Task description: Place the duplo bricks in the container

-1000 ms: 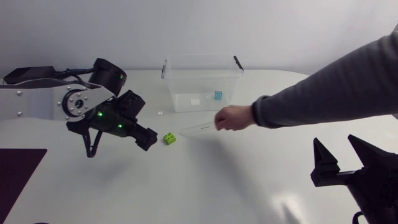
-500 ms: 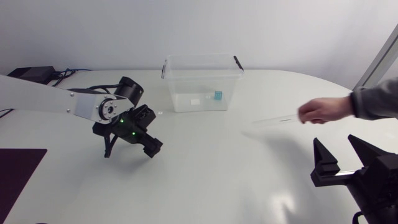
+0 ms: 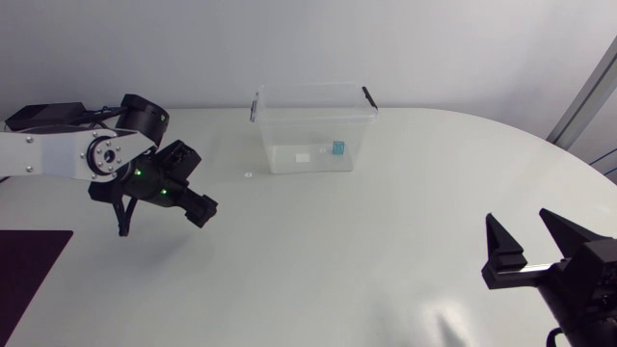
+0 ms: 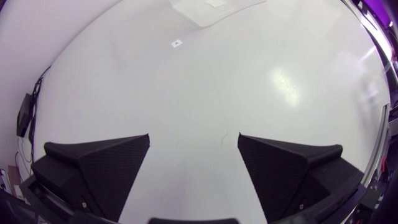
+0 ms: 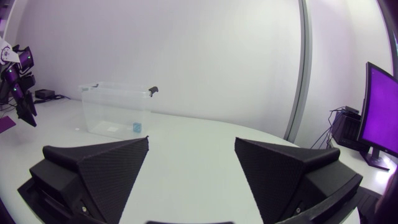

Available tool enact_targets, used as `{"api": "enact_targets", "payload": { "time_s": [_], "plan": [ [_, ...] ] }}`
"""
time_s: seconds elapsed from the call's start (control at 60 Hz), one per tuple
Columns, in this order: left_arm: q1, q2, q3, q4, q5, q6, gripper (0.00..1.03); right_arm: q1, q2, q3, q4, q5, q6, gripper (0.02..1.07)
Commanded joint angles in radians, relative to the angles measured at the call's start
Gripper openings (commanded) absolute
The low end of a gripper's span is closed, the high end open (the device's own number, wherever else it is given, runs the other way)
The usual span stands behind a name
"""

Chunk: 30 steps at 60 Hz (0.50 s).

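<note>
White table [image 3: 318, 270], clear plastic container [image 3: 313, 125] near far edge, small blue brick [image 3: 337, 147] inside, left gripper [image 4: 193, 138] spread wide, right gripper [image 5: 191, 142] spread wide.

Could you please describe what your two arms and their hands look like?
My left arm has silver-white links, round black joints and two green lights near the wrist. Its matte black hand has two broad wedge-shaped fingers. My right hand is the same matte black pair of wedges; little of that arm shows.
</note>
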Motion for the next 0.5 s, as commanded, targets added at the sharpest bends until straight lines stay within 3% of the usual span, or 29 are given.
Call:
{"api": "enact_targets", "payload": {
  "time_s": [0.0,0.367,0.483],
  "plan": [
    [0.02,-0.015,-0.04,-0.003,-0.009,0.012,0.99,0.002,-0.007,-0.02,0.009,-0.008,-0.013,1.02],
    [0.117,-0.124,-0.11,-0.003,-0.067,-0.042,0.99,0.002,-0.007,-0.02,0.007,-0.008,-0.013,1.02],
    [0.213,-0.182,-0.127,-0.023,-0.089,-0.103,0.99,0.002,-0.007,-0.02,0.009,-0.008,-0.013,1.02]
  ]
}}
